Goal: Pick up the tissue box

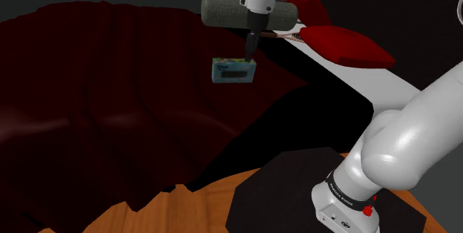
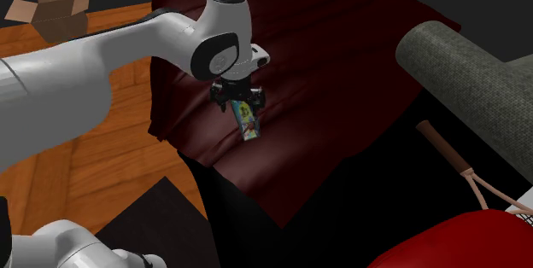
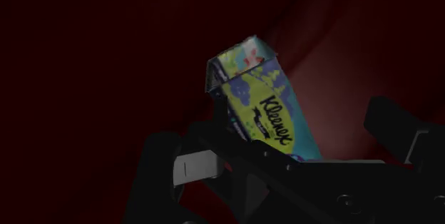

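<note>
As the jaws are open by the upper end of the tissue box [image 1: 234,70], which lies tilted at twelve o'clock beyond them, seemingly on the dark red cover [image 1: 111,105], the pick appears not yet accomplished; the grasp and lift remain.

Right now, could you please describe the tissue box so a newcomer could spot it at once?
Find the large dark red cloth draped across the shoulder view's left. Over it, the black gripper is open by the tissue box. It is small, teal and yellow with printed lettering, unlike the plain grey bolster and red cushion nearby.
</note>
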